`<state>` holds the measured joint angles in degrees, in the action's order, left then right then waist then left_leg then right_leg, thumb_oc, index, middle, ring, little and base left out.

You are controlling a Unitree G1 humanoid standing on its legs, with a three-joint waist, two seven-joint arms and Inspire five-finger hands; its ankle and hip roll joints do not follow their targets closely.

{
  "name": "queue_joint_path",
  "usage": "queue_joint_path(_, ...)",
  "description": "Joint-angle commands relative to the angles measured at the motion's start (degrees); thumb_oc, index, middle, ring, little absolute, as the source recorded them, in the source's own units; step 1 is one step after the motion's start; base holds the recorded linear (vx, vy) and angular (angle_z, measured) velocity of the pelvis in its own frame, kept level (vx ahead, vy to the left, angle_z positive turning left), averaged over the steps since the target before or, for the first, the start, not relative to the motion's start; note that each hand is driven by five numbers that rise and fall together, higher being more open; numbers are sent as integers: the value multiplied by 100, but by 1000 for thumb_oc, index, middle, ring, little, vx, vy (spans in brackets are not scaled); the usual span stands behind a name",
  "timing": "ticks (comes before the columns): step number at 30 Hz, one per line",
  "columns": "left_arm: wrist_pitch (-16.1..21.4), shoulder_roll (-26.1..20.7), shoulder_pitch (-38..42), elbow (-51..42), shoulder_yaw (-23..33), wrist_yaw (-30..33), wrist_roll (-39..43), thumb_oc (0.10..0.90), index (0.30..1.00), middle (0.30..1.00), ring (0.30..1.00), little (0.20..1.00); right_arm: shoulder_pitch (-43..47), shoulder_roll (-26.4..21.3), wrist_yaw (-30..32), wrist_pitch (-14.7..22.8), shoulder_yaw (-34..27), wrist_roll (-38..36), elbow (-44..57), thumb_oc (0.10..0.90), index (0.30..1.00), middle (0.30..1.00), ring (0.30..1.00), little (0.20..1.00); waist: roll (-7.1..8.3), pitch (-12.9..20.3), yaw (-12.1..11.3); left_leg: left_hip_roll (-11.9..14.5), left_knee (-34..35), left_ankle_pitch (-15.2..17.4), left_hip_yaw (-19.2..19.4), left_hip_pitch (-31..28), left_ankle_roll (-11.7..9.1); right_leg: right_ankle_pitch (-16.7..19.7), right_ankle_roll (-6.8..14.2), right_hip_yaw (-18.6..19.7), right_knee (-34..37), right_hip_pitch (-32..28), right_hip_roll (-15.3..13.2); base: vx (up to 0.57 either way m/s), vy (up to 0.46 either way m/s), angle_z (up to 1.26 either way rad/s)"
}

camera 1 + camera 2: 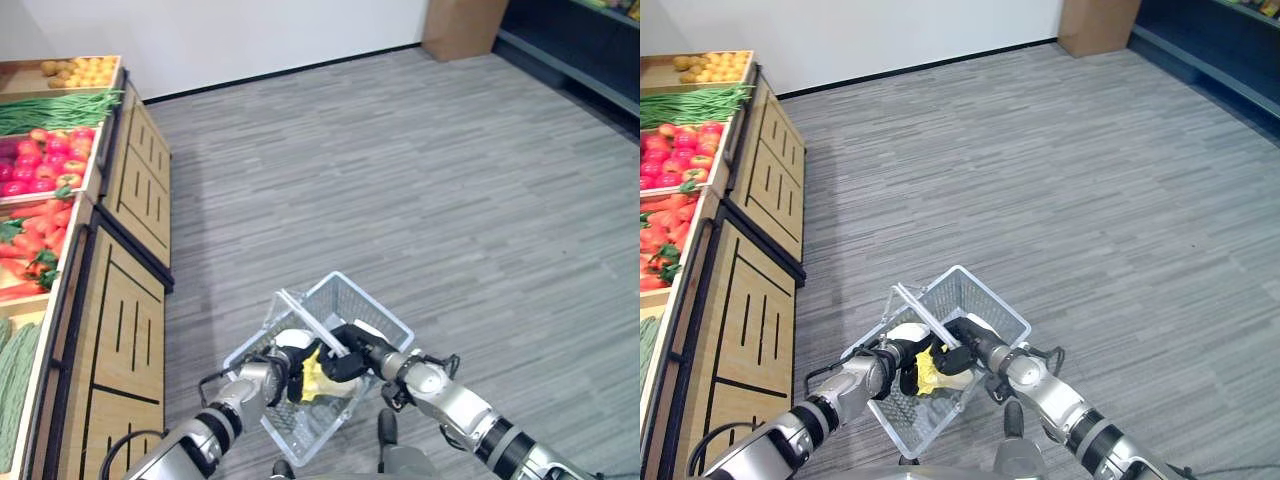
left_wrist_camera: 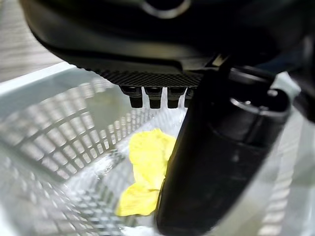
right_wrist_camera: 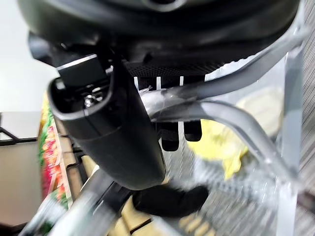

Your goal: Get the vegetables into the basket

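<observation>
A clear plastic basket (image 1: 376, 304) hangs in front of me above the grey floor. My right hand (image 1: 349, 361) is curled round its handle (image 1: 311, 325), and the bar runs between thumb and fingers in the right wrist view (image 3: 231, 115). A yellow vegetable (image 1: 314, 377) lies on the basket's bottom (image 2: 146, 158). My left hand (image 1: 283, 366) reaches inside the basket just over that vegetable. Its fingers (image 2: 155, 97) are relaxed and hold nothing, and the thumb (image 2: 221, 147) stands beside the vegetable.
A wooden produce stand (image 1: 135, 190) runs along the left with crates of carrots (image 1: 35, 235), red vegetables (image 1: 45, 160), green beans (image 1: 50, 110) and potatoes (image 1: 80, 70). A cardboard box (image 1: 460, 25) and dark shelving (image 1: 580, 40) stand at the far right.
</observation>
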<state>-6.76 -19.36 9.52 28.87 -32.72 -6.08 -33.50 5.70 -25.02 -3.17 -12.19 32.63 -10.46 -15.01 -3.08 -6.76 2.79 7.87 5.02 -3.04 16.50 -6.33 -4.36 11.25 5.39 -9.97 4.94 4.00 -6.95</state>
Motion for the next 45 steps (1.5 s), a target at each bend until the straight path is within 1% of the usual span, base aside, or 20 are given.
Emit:
queue_joint_path(1, -128, -380, 424, 444, 44, 279, 462, 900, 1000, 1000, 1000, 1000, 724, 417, 257, 529, -454, 749, 259, 400, 300, 300, 300, 300, 346, 192, -90, -53, -271, 168, -351, 329, -100, -662, 421, -303, -302, -397, -416, 18, 12, 26)
queue_joint_path(3, -170, -493, 88, 592, 419, 424, 681, 900, 1000, 1000, 1000, 1000, 663, 288, 387, 502, -776, 1396, -285, 400, 300, 300, 300, 300, 391, 208, -208, -92, -261, 180, -450, 325, -69, -679, 434, -369, -299, -443, -441, 35, 30, 22)
queue_joint_path(7, -214, -538, -236, 801, 693, 504, 779, 900, 1000, 1000, 1000, 1000, 623, 216, 502, 468, -992, 1806, -834, 400, 300, 300, 300, 300, 429, 219, -299, -138, -245, 182, -518, 329, -41, -690, 447, -415, -298, -470, -471, 18, 35, 7)
queue_joint_path(8, -255, -487, -364, 990, 918, 657, 961, 900, 1000, 1000, 1000, 1000, 589, 186, 558, 447, -1118, 1938, -1130, 400, 300, 300, 300, 300, 459, 219, -368, -167, -221, 172, -565, 337, -28, -689, 450, -443, -299, -481, -482, 4, 26, 5)
queue_joint_path(10, -254, -400, -410, 1227, 1018, 774, 1073, 900, 1000, 1000, 1000, 1000, 546, 193, 630, 427, -1187, 2022, -1487, 400, 300, 300, 300, 300, 487, 219, -397, -184, -204, 156, -613, 356, -20, -693, 455, -490, -297, -492, -497, 4, 24, 20)
queue_joint_path(13, -256, -341, -436, 1426, 1029, 821, 1067, 900, 1000, 1000, 1000, 1000, 507, 202, 665, 431, -1240, 2115, -1765, 400, 300, 300, 300, 300, 516, 226, -421, -199, -192, 153, -656, 360, -12, -699, 457, -526, -289, -514, -509, 17, 16, 17)
queue_joint_path(14, -279, -262, -395, 1749, 1022, 857, 1045, 900, 1000, 1000, 1000, 1000, 501, 227, 798, 401, -1314, 2124, -2170, 400, 300, 300, 300, 300, 535, 239, -423, -208, -186, 153, -673, 359, -5, -703, 456, -538, -284, -528, -514, 13, 19, 9)
queue_joint_path(17, -278, -205, -365, 2031, 1039, 935, 1048, 900, 1000, 1000, 1000, 1000, 480, 255, 831, 401, -1352, 2068, -2449, 400, 300, 300, 300, 300, 558, 250, -426, -214, -180, 154, -693, 359, -4, -708, 460, -556, -282, -538, -516, 13, 12, 11)
queue_joint_path(20, -298, -95, -269, 2677, 1124, 1042, 1116, 900, 1000, 1000, 1000, 1000, 453, 311, 927, 397, -1417, 2006, -3200, 400, 300, 300, 300, 300, 585, 282, -422, -225, -166, 152, -688, 346, -6, -713, 464, -571, -281, -550, -525, 27, 18, 5)
queue_joint_path(24, -286, -14, -239, 3185, 1184, 1095, 1164, 900, 1000, 1000, 1000, 1000, 365, 367, 922, 420, -1402, 2090, -3840, 400, 300, 300, 300, 300, 592, 309, -409, -241, -155, 167, -689, 328, -1, -727, 471, -571, -292, -567, -536, 0, 0, 0)
queue_joint_path(26, -279, -10, -256, 3121, 1208, 1094, 1207, 900, 1000, 1000, 1000, 1000, 348, 365, 942, 425, -1405, 2136, -3965, 400, 300, 300, 300, 300, 590, 309, -406, -247, -159, 173, -692, 325, 1, -728, 473, -565, -297, -570, -540, 0, 0, 0)
queue_joint_path(28, -245, 75, -215, 3337, 1225, 1119, 1297, 900, 1000, 1000, 1000, 1000, 343, 469, 946, 412, -1328, 2316, -4609, 400, 300, 300, 300, 300, 581, 310, -404, -267, -160, 187, -694, 318, 10, -731, 476, -562, -297, -571, -545, 0, 0, 0)
queue_joint_path(29, -240, 76, -210, 3345, 1228, 1123, 1299, 900, 1000, 1000, 1000, 1000, 357, 474, 950, 424, -1324, 2316, -4630, 400, 300, 300, 300, 300, 581, 307, -401, -268, -159, 188, -694, 318, 10, -732, 476, -562, -297, -571, -545, 0, 0, 0)
queue_joint_path(31, -213, 137, -167, 3495, 1206, 1148, 1363, 900, 1000, 1000, 1000, 1000, 407, 563, 953, 403, -1223, 2572, -5153, 400, 300, 300, 300, 300, 574, 330, -409, -278, -163, 199, -700, 316, 17, -736, 477, -569, -296, -584, -554, 0, 0, 0)
queue_joint_path(33, -184, 180, -141, 3601, 1213, 1168, 1416, 900, 1000, 1000, 1000, 1000, 421, 601, 997, 391, -1279, 2579, -5434, 400, 300, 300, 300, 300, 570, 344, -403, -289, -168, 206, -708, 319, 21, -733, 481, -562, -296, -585, -560, 0, 0, 0)
queue_joint_path(39, -122, 244, -82, 3743, 1168, 1170, 1482, 900, 1000, 1000, 1000, 1000, 475, 589, 963, 360, -1220, 2857, -5855, 400, 300, 300, 300, 300, 555, 369, -404, -295, -154, 212, -724, 309, 16, -719, 489, -574, -276, -595, -568, 0, 0, 0)
queue_joint_path(40, -119, 251, -80, 3725, 1177, 1174, 1510, 900, 1000, 1000, 1000, 1000, 478, 567, 946, 346, -1174, 2965, -5894, 400, 300, 300, 300, 300, 554, 374, -407, -299, -151, 214, -729, 304, 16, -715, 492, -574, -270, -598, -568, 0, 0, 0)
queue_joint_path(41, -94, 256, -85, 3727, 1226, 1191, 1623, 900, 1000, 1000, 1000, 1000, 499, 536, 896, 364, -978, 3336, -5928, 400, 300, 300, 300, 300, 554, 371, -435, -299, -152, 211, -736, 307, 13, -715, 489, -579, -266, -598, -572, 0, 0, 0)
queue_joint_path(43, -79, 264, -125, 3742, 1301, 1194, 1761, 900, 1000, 1000, 1000, 1000, 503, 510, 829, 347, -913, 3483, -5984, 400, 300, 300, 300, 300, 557, 375, -443, -296, -156, 213, -760, 309, 9, -722, 487, -599, -263, -612, -575, -1, -8, 2)
queue_joint_path(45, -74, 304, -140, 3871, 1383, 1193, 1838, 900, 1000, 1000, 1000, 1000, 451, 505, 892, 329, -1071, 3326, -6034, 400, 300, 300, 300, 300, 558, 383, -426, -295, -157, 211, -774, 308, 8, -723, 486, -607, -256, -629, -578, 0, -14, 4)
